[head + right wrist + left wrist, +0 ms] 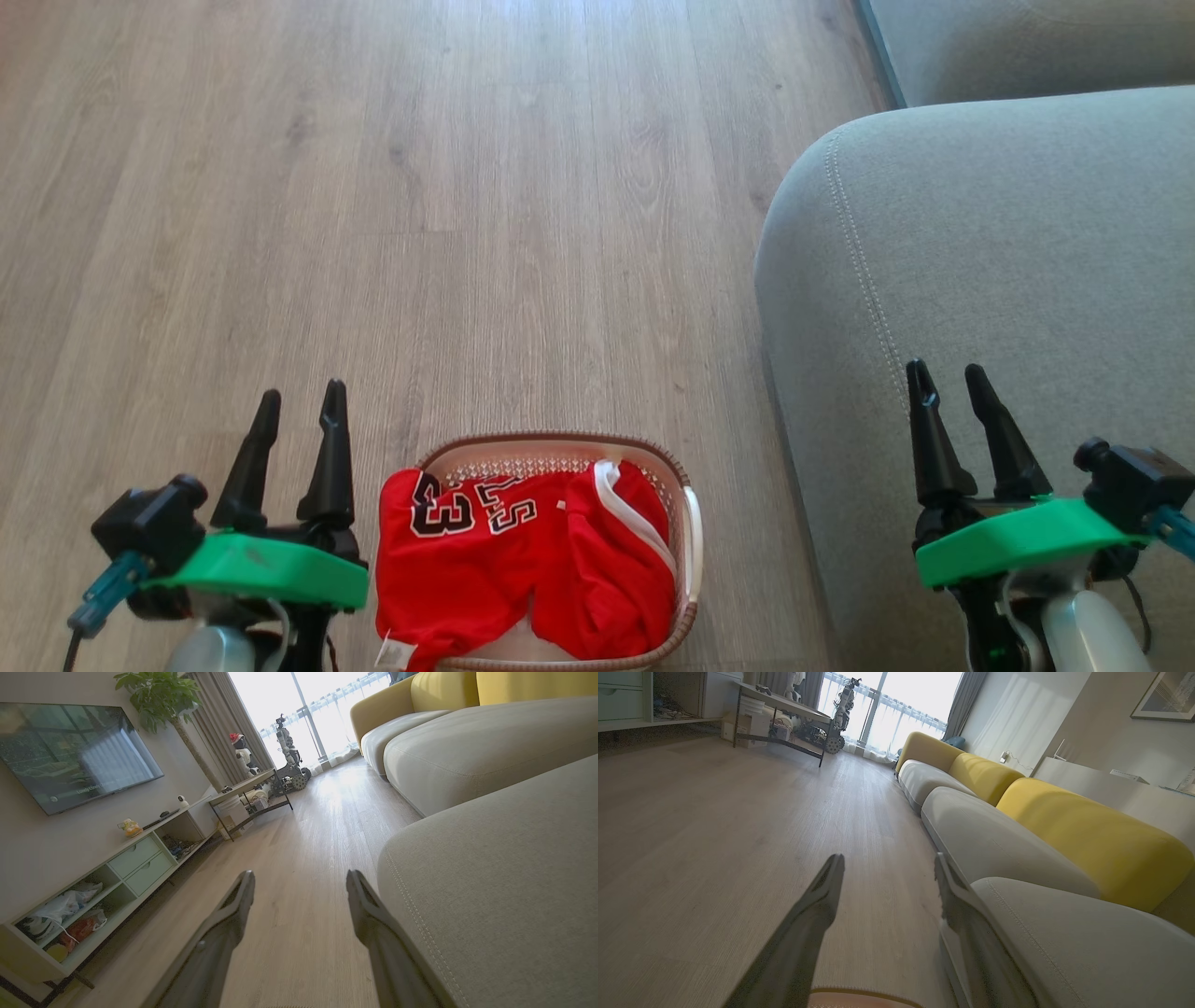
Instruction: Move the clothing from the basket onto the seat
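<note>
Head view: we note the red clothing [523,551] heaped in the basket [551,439], which stands on the floor [373,187] just left of the seat [1008,261]. The left gripper [302,392] is beside the basket and the right gripper [948,369] is at the seat's edge. Both have jaws wide apart, holding nothing.
Left wrist view: fingers spread, empty, floor beyond.
Right wrist view: fingers spread, empty, seat alongside.

The bottom edge of my head view cuts off the basket [551,441] and the clothing [560,597] in it. The red piece [611,560] beside the jersey has a white stripe [518,646]; folds break up the jersey's lettering. The seat [1008,243] runs off the right edge
</note>
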### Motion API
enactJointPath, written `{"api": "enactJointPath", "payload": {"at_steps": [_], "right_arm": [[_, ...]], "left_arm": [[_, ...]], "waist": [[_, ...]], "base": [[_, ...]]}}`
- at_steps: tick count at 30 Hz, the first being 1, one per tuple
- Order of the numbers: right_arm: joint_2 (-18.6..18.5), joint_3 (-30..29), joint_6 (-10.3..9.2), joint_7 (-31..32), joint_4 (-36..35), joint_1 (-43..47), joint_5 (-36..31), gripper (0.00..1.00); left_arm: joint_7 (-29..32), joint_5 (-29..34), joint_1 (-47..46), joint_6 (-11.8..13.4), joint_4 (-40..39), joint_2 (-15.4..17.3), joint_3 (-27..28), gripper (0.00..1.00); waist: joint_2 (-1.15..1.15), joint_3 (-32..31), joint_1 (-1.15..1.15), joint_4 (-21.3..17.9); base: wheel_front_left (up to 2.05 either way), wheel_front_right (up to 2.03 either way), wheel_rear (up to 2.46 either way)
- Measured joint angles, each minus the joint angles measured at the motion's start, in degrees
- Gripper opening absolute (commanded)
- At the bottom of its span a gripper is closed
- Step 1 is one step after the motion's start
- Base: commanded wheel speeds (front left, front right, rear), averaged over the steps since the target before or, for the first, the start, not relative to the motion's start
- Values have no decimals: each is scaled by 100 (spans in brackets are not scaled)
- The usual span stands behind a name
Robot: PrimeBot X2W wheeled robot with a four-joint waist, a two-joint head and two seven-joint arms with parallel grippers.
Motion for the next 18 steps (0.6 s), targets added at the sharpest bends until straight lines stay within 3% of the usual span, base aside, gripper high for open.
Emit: {"api": "enactJointPath", "payload": {"at_steps": [18], "right_arm": [[-10, 98, 2, -287, -238, 2, -1055, 100]], "left_arm": [[-287, 1151, -13, -4, -105, 2, -23, 100]], "waist": [[0, 29, 0, -38]], "base": [[0, 0, 0]]}}
